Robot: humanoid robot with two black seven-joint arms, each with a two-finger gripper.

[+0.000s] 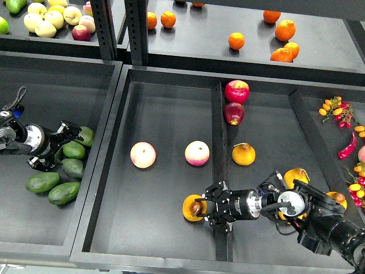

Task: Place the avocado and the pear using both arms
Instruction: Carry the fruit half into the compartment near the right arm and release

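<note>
The pear (pixel 193 208), yellow-orange with a dark brown spot, is held in the air over the left compartment of the middle tray (pixel 159 108), just left of the divider (pixel 218 137). My right gripper (pixel 209 206) reaches across the divider from the right, and its fingers sit closed on the pear's right side. The dark green avocado (pixel 86 136) lies at the right edge of the left tray, beside other avocados (pixel 73 150). My left gripper (pixel 64 142) sits against this group, with one finger touching the dark avocado. Its fingers are spread wide open.
Two pink-white apples (pixel 142 154) (pixel 197 153) lie mid-tray. Two red apples (pixel 236 91) and a stemmed pear (pixel 243 154) lie right of the divider. More yellow fruit (pixel 296 174) is by my right arm. Chilies (pixel 347 147) are far right and oranges (pixel 236 40) on the back shelf.
</note>
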